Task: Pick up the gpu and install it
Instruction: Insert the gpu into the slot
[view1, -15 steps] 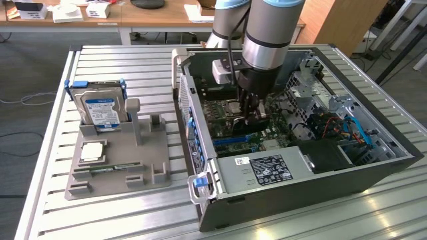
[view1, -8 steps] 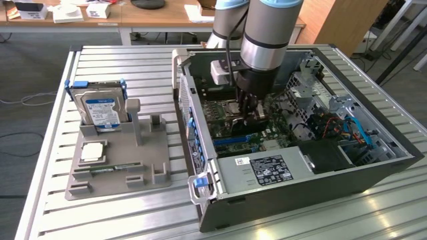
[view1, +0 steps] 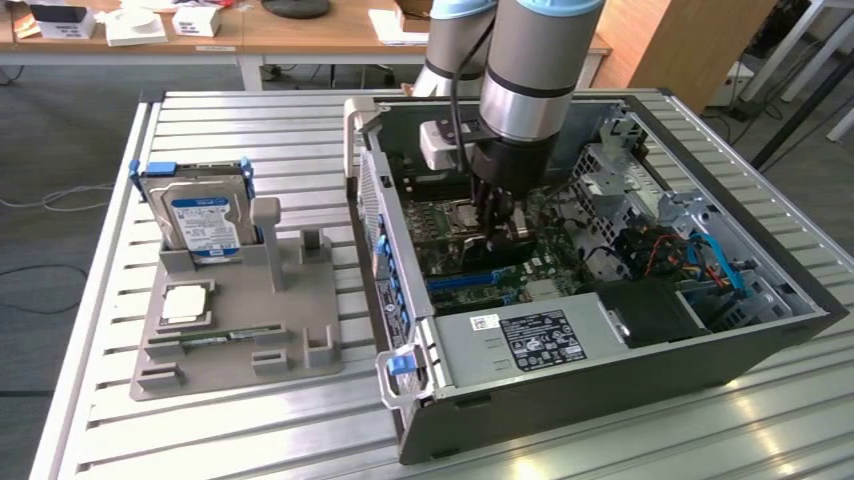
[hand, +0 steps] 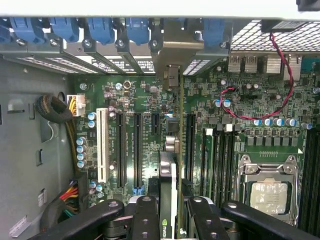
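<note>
gpu (hand: 169, 175) pinched edge-on by the gripper (hand: 170, 209), upright over the middle of the motherboard (hand: 235, 107), just beside a long black slot (hand: 190, 145), bracket (hand: 170, 77) toward the motherboard's rear edge; likely best held parallel to that slot, pressed straight and evenly.

**Arm reaches down into the open computer case**

The robot arm (view1: 527, 90) stands over the open computer case (view1: 601, 400), which lies on its side toward the worktop's (view1: 267, 130) edge at the exterior view's right. Its gripper (view1: 501, 225) hangs low inside the case, just above the green motherboard (view1: 447, 225). A labelled power supply (view1: 534, 340) sits at the case's near end. Toward the worktop's opposite edge, a grey holder (view1: 234, 375) carries an upright hard drive (view1: 200, 222) with a blue-white label, a flat square processor (view1: 184, 305) and a narrow memory stick (view1: 220, 340).
</note>
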